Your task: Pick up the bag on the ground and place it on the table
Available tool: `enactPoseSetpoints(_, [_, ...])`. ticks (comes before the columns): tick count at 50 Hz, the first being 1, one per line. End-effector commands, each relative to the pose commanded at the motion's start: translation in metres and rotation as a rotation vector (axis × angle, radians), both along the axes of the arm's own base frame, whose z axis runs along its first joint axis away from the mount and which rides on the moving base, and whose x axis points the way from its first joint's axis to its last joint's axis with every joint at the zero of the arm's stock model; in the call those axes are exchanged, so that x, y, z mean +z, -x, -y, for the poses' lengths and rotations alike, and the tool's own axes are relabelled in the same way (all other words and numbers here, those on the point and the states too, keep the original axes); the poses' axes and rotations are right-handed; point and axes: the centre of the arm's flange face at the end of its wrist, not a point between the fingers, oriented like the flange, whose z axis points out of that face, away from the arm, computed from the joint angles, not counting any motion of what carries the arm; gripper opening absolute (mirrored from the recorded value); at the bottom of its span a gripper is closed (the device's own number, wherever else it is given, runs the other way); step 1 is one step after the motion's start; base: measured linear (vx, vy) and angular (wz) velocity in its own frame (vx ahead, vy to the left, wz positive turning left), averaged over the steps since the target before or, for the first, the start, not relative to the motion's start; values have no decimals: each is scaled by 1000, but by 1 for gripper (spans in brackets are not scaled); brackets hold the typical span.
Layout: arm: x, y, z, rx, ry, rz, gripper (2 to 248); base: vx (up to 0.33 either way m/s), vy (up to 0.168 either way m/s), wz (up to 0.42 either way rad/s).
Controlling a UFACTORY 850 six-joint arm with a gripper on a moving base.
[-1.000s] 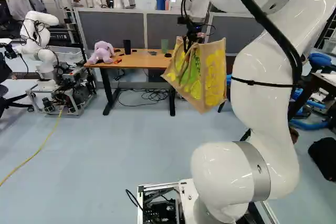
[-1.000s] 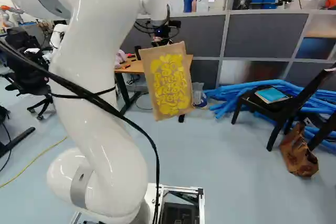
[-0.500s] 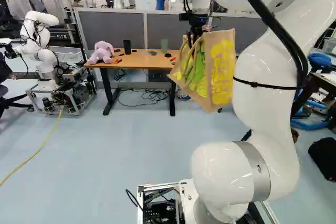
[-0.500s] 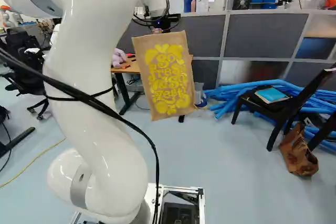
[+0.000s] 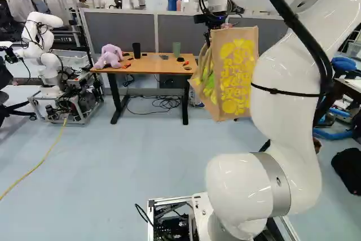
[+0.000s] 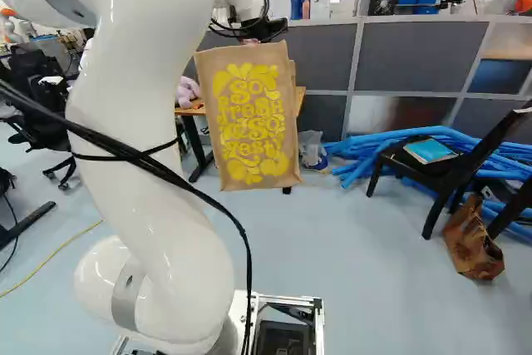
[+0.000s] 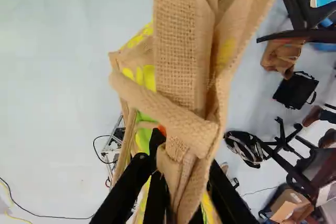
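**Bag gripped and hanging in the air near the table**

Your gripper (image 5: 208,38) is clamped on the bag (image 6: 253,126): in the wrist view, bunched cloth and strap (image 7: 163,106) sit pinched between its two fingers. The bag hangs off the floor, close to upright, its weave coarse and tan. You've got a broad face with bold yellow print turned toward the base, and a creased side showing green and yellow.

Watch your edges. In the left base view the bag covers part of the table (image 5: 152,69) at its right end, and its bottom shows lower than the tabletop. None of it is over the top. On the table you have a lilac plush toy (image 5: 110,56) at the far left, then a black cup (image 5: 136,50) and a green cup (image 5: 176,48). A grey divider (image 5: 123,32) stands behind.

Open floor (image 5: 141,150) runs between you and the table legs. In the right base view, blue tubes (image 6: 366,154) and a black chair (image 6: 490,143) stand right of the bag.
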Motion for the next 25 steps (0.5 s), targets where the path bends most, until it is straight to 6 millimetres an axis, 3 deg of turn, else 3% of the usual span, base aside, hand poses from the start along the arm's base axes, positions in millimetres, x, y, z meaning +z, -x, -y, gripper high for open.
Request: enactPoseSetpoints(25, [29, 13, 1, 5, 29, 46, 33, 0, 0, 0])
